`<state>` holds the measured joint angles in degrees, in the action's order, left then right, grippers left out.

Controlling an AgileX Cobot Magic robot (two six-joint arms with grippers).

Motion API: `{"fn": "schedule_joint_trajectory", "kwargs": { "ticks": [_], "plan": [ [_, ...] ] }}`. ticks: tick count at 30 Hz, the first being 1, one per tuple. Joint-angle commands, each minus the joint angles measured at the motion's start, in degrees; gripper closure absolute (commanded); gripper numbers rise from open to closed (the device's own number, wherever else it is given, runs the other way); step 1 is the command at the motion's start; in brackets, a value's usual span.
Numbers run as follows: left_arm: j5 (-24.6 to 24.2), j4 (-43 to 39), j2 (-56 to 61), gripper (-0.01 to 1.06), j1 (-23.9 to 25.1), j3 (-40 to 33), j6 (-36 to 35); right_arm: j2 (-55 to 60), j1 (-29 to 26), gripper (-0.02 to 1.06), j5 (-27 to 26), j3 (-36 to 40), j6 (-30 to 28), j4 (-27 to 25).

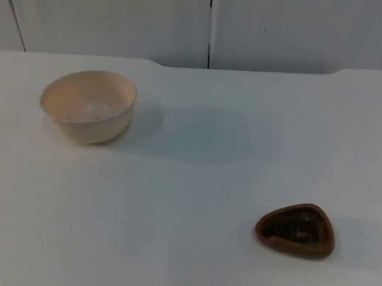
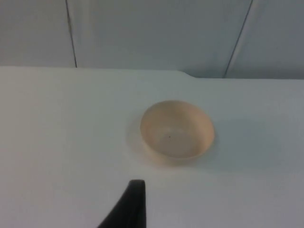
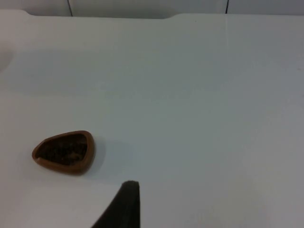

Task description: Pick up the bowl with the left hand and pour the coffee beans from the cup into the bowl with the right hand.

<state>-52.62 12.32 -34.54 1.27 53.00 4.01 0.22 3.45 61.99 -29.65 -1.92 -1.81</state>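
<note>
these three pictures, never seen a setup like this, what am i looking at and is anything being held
This is a two-armed robot at a white table. One picture comes from a fixed camera above; the other two come from cameras on each arm's wrist, looking along its pincer. The black shapes there are fingertips of the left pincer and of the right pincer. On the table stand a round beige bowl, apparently empty, and a small brown rounded-triangle cup with dark contents, probably coffee beans. Nothing is held; both sit untouched.
</note>
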Motion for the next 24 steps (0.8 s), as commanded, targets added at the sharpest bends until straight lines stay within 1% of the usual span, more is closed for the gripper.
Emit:
{"fn": "schedule_joint_trajectory", "kwargs": {
  "ticks": [1,4,8,9,18,20,22,24],
  "plan": [
    [1.12,1.25,-0.93,0.00,0.17,0.47,0.29,-0.22,-0.34,-0.01,-0.18,0.13,-0.27,0.15],
    [1.12,1.96,-1.81,0.00,0.17,0.56,1.22,-0.22,-0.34,-0.01,-0.18,0.13,-0.27,0.15],
    [1.12,6.22,-3.91,0.00,0.17,0.56,4.90,-0.22,-0.34,-0.01,-0.18,0.13,-0.27,0.15],
    [1.12,6.22,-3.91,0.00,0.17,0.56,4.90,-0.22,-0.34,-0.01,-0.18,0.13,-0.27,0.15],
    [2.72,12.30,-9.10,0.00,0.17,1.05,9.56,-0.22,-0.34,-0.01,-0.18,0.13,-0.27,0.15],
    [3.35,15.14,-10.85,0.00,0.17,1.05,11.11,-0.22,-0.34,-0.01,-0.18,0.13,-0.27,0.15],
    [3.61,18.98,-13.36,0.00,0.17,1.05,14.26,-0.22,-0.34,-0.01,-0.18,0.13,-0.27,0.15],
    [3.61,20.52,-14.53,0.00,0.17,1.05,15.64,-0.22,-0.34,-0.01,-0.18,0.13,-0.27,0.15]
  ]
}}
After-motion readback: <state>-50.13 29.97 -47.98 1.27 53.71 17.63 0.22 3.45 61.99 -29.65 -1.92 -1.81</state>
